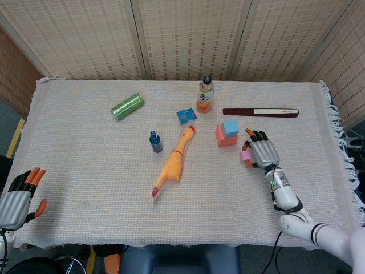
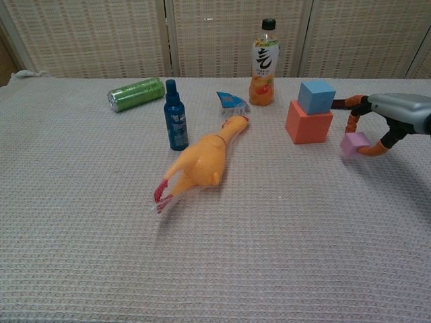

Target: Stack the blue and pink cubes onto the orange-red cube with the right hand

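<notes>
One cube, the pink cube (image 2: 353,144), is pinched between thumb and fingers of the right hand (image 2: 387,121), tilted and seemingly just clear of the cloth, at about four o'clock from the orange-red cube (image 2: 309,122), which already carries the blue cube (image 2: 316,96) set toward its far right corner; that pinch from the side probably leaves the cube's underside free for placing. Room looks tight at the stack's twelve o'clock, where a dark bar (image 1: 260,112) lies, but open at six; the left hand (image 1: 17,198) hovers open at the table's (image 1: 85,171) near-left edge.
</notes>
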### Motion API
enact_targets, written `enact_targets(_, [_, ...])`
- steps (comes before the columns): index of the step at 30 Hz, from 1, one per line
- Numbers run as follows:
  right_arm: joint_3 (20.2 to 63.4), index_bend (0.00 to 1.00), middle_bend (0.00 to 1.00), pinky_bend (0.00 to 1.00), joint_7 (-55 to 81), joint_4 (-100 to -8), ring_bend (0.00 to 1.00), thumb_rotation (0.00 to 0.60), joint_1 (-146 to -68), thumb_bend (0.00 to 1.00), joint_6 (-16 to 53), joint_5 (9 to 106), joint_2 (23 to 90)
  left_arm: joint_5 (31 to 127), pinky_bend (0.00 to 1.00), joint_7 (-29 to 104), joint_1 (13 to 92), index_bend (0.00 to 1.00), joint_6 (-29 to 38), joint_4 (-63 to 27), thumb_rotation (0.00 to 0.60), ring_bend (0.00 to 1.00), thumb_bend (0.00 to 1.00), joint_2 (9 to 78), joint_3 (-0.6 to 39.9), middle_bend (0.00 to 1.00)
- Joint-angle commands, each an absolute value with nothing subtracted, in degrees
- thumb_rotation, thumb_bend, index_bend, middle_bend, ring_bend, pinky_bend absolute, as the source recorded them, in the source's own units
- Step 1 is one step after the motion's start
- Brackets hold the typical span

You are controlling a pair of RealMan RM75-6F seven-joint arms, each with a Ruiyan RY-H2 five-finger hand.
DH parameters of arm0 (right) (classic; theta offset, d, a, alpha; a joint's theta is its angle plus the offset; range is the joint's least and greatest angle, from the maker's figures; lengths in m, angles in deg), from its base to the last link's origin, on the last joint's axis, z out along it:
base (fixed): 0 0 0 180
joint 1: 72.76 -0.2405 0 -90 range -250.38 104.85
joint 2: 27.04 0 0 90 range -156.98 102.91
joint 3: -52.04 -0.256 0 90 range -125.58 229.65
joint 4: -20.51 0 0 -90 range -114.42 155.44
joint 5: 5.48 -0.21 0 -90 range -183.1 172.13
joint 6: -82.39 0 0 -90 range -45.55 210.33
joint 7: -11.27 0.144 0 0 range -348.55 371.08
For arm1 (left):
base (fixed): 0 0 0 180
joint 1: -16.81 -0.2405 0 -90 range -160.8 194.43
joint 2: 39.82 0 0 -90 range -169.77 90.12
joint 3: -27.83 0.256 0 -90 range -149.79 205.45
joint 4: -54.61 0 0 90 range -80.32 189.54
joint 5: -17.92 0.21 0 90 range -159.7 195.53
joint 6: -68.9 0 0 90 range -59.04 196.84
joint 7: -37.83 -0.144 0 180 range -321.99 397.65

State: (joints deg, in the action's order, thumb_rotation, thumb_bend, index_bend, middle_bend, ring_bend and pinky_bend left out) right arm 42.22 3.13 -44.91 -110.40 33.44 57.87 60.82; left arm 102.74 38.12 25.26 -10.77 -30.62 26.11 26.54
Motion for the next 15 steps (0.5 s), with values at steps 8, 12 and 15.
enact_targets(8, [37.90, 0.48, 0.00, 0.00, 0.42, -63.17, 0.00, 0.600, -111.47, 0.23, 31.19, 57.90, 48.03, 103.40, 0.08, 37.91, 24.94, 0.00, -11.68, -31.20, 0.600, 0.00, 0.44, 25.98, 26.71, 0.00])
enact_targets(12, [35.13, 0.48, 0.00, 0.00, -1.73, -65.99, 0.00, 0.600, -114.32, 0.23, 33.44, 53.67, 45.66, 103.49, 0.08, 37.75, 24.92, 0.00, -11.75, -31.23, 0.600, 0.00, 0.44, 26.04, 26.74, 0.00])
enact_targets(15, [33.52, 0.48, 0.00, 0.00, -3.74, -66.30, 0.00, 0.600, -116.96, 0.23, 35.13, 49.86, 45.03, 103.25, 0.08, 37.82, 24.99, 0.00, -11.49, -31.16, 0.600, 0.00, 0.44, 26.04, 26.67, 0.00])
